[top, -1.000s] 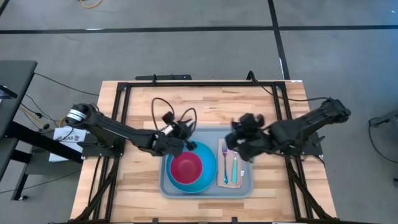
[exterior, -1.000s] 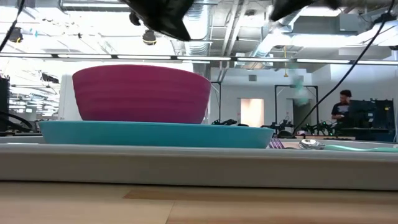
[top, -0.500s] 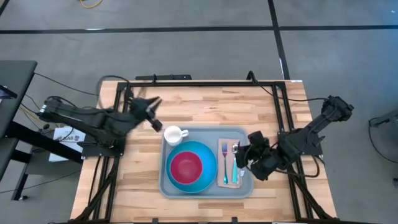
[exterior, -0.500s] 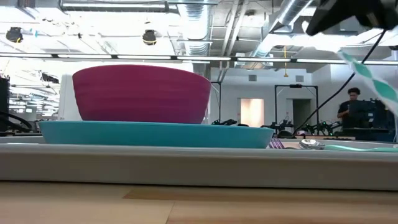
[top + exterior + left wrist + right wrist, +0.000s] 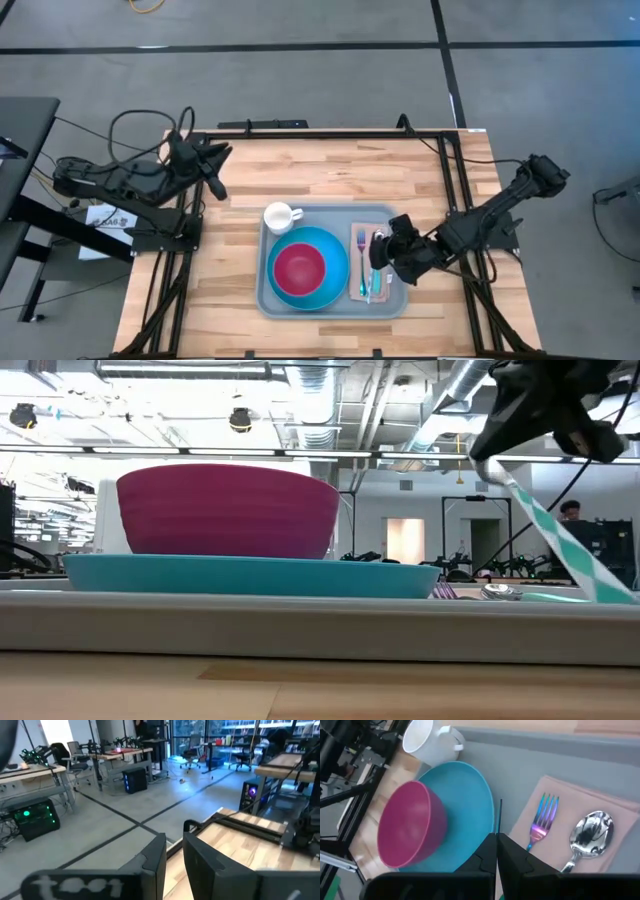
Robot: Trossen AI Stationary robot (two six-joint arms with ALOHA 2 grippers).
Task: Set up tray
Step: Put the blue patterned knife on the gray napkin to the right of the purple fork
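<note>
The tray (image 5: 333,305) lies flat on the wooden table (image 5: 250,180), toward its near edge and roughly midway across. In the low view its grey rim (image 5: 300,625) runs across the foreground.

On the tray's left half sits a round blue plate (image 5: 325,290) with a magenta bowl (image 5: 299,271) standing upright on it. In the right wrist view the bowl (image 5: 407,827) sits off-centre on the plate (image 5: 465,815).

On the tray's right half lies a pink napkin (image 5: 384,238). A fork (image 5: 540,820) and a spoon (image 5: 587,835) lie side by side on it, apart from each other. The spoon has a teal handle.

The right gripper (image 5: 385,252) is over the right half of the tray, above the napkin. Its fingers (image 5: 512,855) are closed together. In the low view a teal-and-white striped strip (image 5: 560,545) slants down from the gripper toward the tray, pinched at its upper end. What this strip is cannot be told.

A white mug (image 5: 279,216) stands upright at the tray's far left corner, just beyond the plate.

The left gripper (image 5: 212,172) is well apart from the tray, near the table's far left corner. Its fingers (image 5: 210,865) stand slightly apart, holding nothing.
</note>
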